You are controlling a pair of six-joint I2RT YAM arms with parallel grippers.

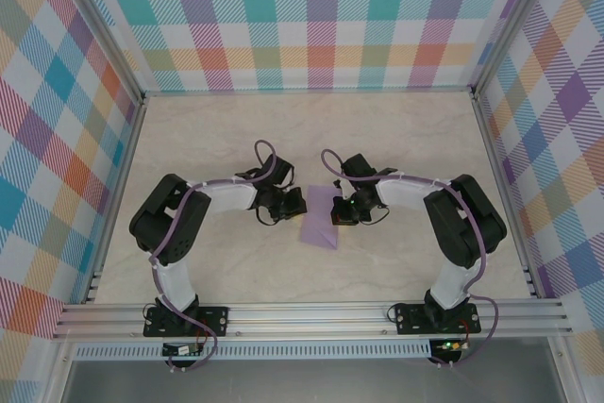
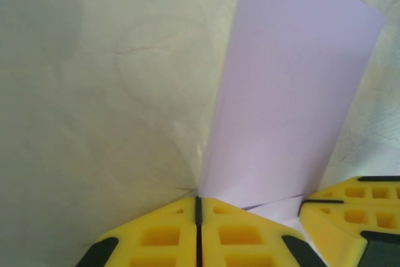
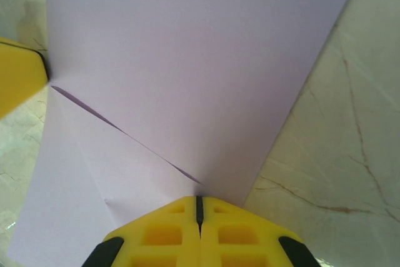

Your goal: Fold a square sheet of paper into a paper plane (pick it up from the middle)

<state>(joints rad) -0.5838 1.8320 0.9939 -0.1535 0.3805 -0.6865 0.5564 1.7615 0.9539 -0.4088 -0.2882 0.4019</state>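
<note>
Counter (image 1: 311, 129): bare front and back. Middle: left pincer (image 1: 297, 203) and right pincer (image 1: 342, 214) crowd the paper (image 1: 316, 229). Walls (image 1: 311, 16): three sides.

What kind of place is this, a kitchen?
Probably a robot practice booth, not a kitchen: left arm and right arm bolted to a metal rail, a marble-look table, colourful checked walls around.

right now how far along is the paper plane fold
Done: the sheet of paper lies on the table, already narrowed, with a diagonal folded flap seen from the right wrist. In hand: left jaws and right jaws are both shut, tips at the paper's opposite sides, apparently pressing or pinching that fold. Left: it has no pointed dart shape yet, so most folds remain.
</note>
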